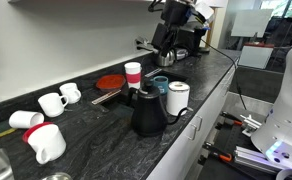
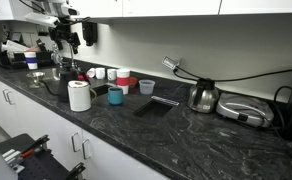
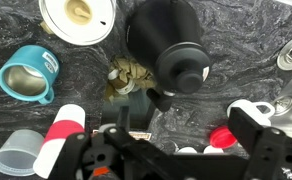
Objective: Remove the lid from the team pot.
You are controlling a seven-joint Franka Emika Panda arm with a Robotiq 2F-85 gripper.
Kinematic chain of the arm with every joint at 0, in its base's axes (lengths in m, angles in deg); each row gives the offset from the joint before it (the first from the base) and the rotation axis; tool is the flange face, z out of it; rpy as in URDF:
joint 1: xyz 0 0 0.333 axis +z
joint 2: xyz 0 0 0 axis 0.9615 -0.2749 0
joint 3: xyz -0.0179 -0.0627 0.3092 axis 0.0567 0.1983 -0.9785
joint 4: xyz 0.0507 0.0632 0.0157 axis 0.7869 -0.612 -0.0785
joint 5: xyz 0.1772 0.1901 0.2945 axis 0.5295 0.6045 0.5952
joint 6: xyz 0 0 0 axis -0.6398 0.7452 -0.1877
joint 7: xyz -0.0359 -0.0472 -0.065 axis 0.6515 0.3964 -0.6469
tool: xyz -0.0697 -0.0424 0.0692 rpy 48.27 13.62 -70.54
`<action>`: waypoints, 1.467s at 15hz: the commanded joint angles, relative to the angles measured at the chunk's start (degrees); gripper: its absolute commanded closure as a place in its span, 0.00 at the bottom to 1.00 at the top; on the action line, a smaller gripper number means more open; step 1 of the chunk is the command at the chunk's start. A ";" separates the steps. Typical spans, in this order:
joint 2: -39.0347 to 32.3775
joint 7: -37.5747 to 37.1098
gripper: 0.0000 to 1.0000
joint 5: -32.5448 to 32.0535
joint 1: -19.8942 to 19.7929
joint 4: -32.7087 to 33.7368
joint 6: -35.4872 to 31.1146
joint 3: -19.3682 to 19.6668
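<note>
The matte black conical team pot (image 1: 147, 115) stands on the dark counter, with its thin spout toward the front. It also shows from above in the wrist view (image 3: 158, 30). The small round black lid (image 3: 181, 67) sits on the pot's top and shows in an exterior view (image 1: 143, 92) too. My gripper (image 3: 161, 135) is open and empty. It hangs well above the counter, apart from the pot, with the lid just beyond its fingertips in the wrist view. The arm shows high up in both exterior views (image 1: 174, 22) (image 2: 64, 35).
Around the pot are a teal mug (image 3: 28, 75), a white cup (image 3: 78, 15), a red-and-white cup (image 3: 58, 140), a clear cup (image 3: 14, 155) and a flat red disc (image 1: 111, 82). White mugs (image 1: 51, 102) lie further along. A steel kettle (image 2: 204, 96) stands far off.
</note>
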 commanded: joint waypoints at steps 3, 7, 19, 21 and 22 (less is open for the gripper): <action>-1.01 0.12 0.00 0.26 -0.16 0.66 0.03 -0.37; -4.70 -0.81 0.00 -0.87 -0.11 2.42 0.68 -2.31; -16.81 -6.02 0.00 -11.08 -0.98 8.34 0.82 -6.66; -17.87 -8.26 0.00 -12.16 -1.10 9.27 1.89 -7.02; -18.25 -9.39 0.00 -12.60 -1.12 9.60 2.49 -7.15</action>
